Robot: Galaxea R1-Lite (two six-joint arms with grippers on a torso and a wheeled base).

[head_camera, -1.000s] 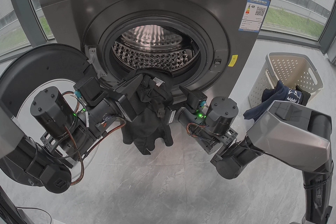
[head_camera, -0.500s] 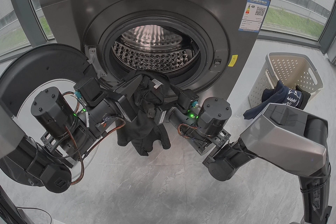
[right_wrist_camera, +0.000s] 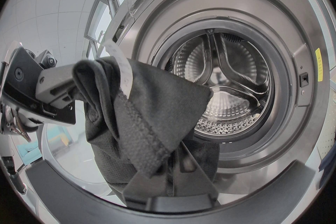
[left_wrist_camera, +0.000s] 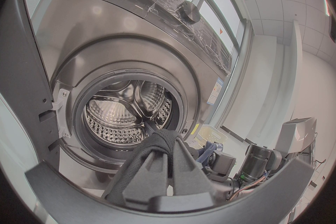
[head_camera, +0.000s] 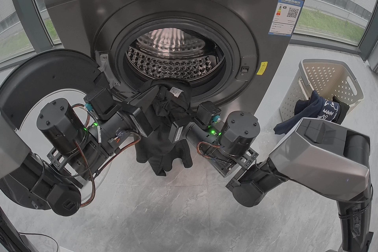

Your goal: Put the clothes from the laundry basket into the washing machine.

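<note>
Grey floor: laundry basket holds navy clothes.

Clamped on the black garment with left gripper and right gripper, pointing toward each other. Held level just before the washing machine door opening.

- Clamped side by side on one garment: left gripper and right gripper, with cloth bunched between the jaws and hanging below them.
- Straight ahead of the jaws: washing machine, with drum behind its opening.
- Left of the jaws: open door.
- Well right of the jaws, on the floor: laundry basket, with clothes over its near rim, probably partly inside.
</note>
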